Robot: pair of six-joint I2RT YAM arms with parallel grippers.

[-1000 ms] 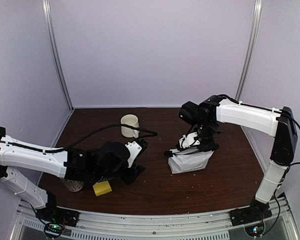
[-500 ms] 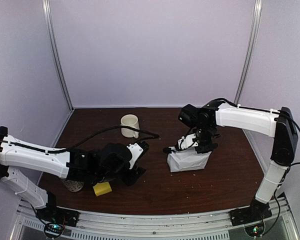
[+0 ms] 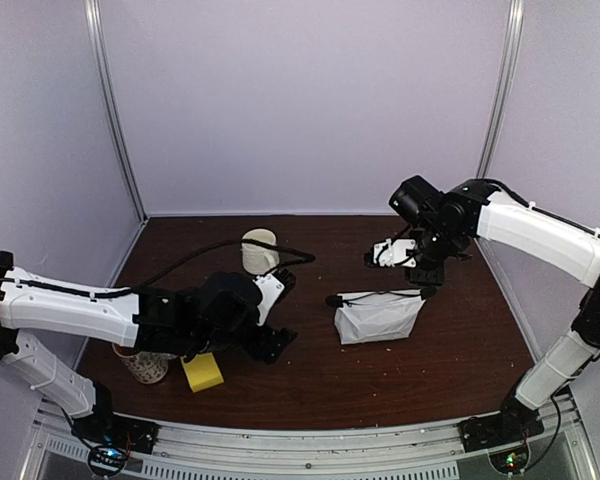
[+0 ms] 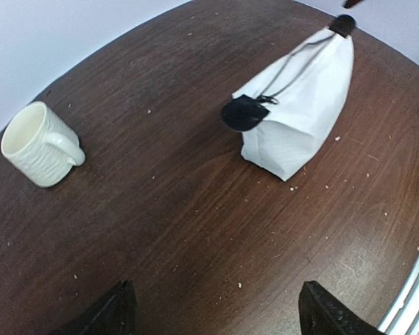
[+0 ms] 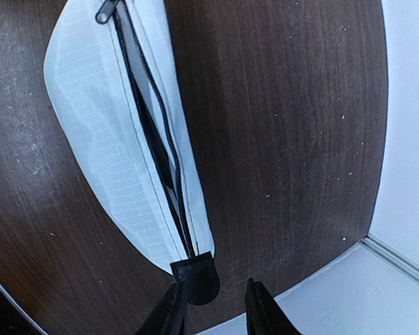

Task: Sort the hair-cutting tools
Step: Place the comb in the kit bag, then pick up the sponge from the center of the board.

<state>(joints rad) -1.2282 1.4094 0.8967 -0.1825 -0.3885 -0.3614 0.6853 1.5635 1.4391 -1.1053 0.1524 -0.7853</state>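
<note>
No scissors, comb or clipper shows in any view. The white zip pouch (image 3: 378, 316) lies right of centre, its zip partly open on a dark inside (image 5: 157, 150). My right gripper (image 3: 424, 284) hangs just above the pouch's right end. In the right wrist view its fingers (image 5: 170, 315) stand a narrow gap apart, empty, with the pouch's black end tab (image 5: 196, 276) beside the left one. My left gripper (image 3: 283, 318) is low at centre-left, its fingers (image 4: 116, 315) wide open and empty over bare wood, facing the pouch (image 4: 300, 105).
A cream mug (image 3: 260, 250) stands at the back centre and also shows in the left wrist view (image 4: 40, 144). A yellow sponge block (image 3: 202, 372) and a patterned round cup (image 3: 145, 366) lie by my left arm. The table's right edge (image 5: 377, 244) runs well to the right of the pouch.
My right gripper has risen and drawn back right, off the pouch. My left arm has barely moved.
</note>
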